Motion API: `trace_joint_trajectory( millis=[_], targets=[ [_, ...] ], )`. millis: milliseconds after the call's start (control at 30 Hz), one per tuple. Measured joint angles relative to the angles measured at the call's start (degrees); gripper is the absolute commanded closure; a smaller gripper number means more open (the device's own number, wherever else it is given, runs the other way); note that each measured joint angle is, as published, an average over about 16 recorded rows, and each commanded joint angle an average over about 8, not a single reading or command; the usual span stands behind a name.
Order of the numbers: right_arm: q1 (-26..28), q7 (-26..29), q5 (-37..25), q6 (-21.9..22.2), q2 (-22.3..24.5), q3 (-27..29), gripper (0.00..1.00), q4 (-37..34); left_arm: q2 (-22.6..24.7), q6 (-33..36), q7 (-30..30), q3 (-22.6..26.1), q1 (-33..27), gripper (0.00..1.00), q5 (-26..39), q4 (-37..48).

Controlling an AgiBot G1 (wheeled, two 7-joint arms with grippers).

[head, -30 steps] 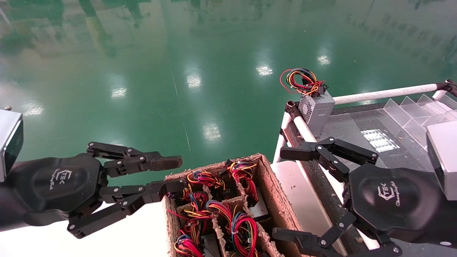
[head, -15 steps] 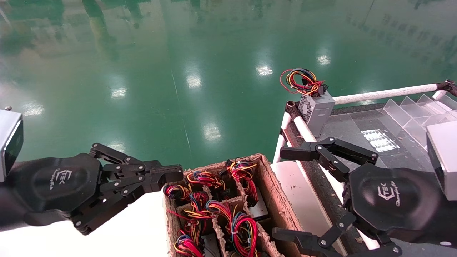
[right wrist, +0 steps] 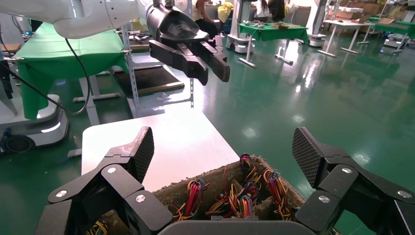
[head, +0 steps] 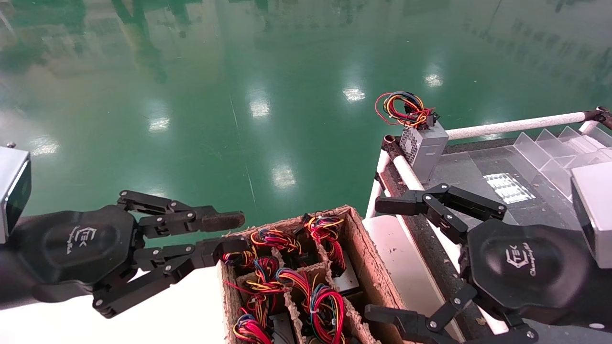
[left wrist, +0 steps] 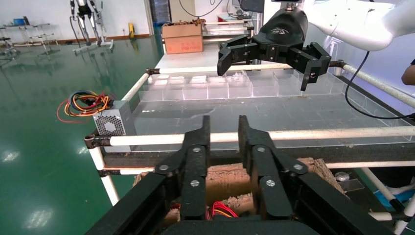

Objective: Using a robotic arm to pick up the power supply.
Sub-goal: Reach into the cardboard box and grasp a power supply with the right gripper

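the right gripper (head: 382, 260) hangs with fingers spread wide over the right edge of the cardboard divider box (head: 363, 251). the left gripper (head: 230, 234) hovers at the box's far-left corner, fingers part-open and holding nothing. the box's cells hold power supplies, wire bundles (head: 321, 306) uppermost. risk: a finger snags loose wires or strikes a divider, dragging a neighbouring unit. another grey power supply (head: 423, 145) stands on the rack's (head: 519, 125) corner, well apart.

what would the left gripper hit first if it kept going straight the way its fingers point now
Probably the near white rail of the rack. In the left wrist view the left gripper aims over the cardboard box at that rail and the clear tray behind. Depth is unclear, so it might pass just above.
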Motion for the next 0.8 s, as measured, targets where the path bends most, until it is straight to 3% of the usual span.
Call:
trace_joint_trajectory(
  millis=[433, 767, 800],
  targets=[
    [0.3, 0.3, -2.9, 2.2, -0.2, -0.8, 0.0, -1.3, 0.0, 0.0, 0.0, 0.0, 0.0, 0.0, 0.0, 0.0],
    [6.4, 3.3, -15.5, 9.0, -5.4, -6.4, 0.0, -7.8, 0.0, 0.0, 0.0, 0.0, 0.0, 0.0, 0.0, 0.0],
    [7.5, 3.6, -17.1, 9.6, -6.5, -7.2, 0.07, -9.1, 0.0, 0.0, 0.0, 0.0, 0.0, 0.0, 0.0, 0.0]
  ],
)
